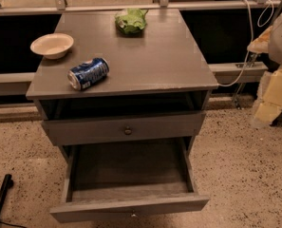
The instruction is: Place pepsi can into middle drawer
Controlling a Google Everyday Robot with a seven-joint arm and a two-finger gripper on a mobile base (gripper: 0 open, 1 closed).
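Note:
The pepsi can (88, 73) is blue with white markings and lies on its side on the front left of the grey cabinet top (155, 56). The middle drawer (127, 205) is pulled out wide open below, and its deep box shows nothing inside. My gripper (269, 87) shows as a pale, cream-coloured shape at the right edge of the view. It is well to the right of the cabinet, far from the can, and holds nothing that I can see.
A beige bowl (52, 45) sits at the left of the cabinet top and a green crumpled bag (131, 20) at the back. A shallower shut drawer with a round knob (127, 130) sits above the open one. A black pole (0, 198) lies on the speckled floor at the lower left.

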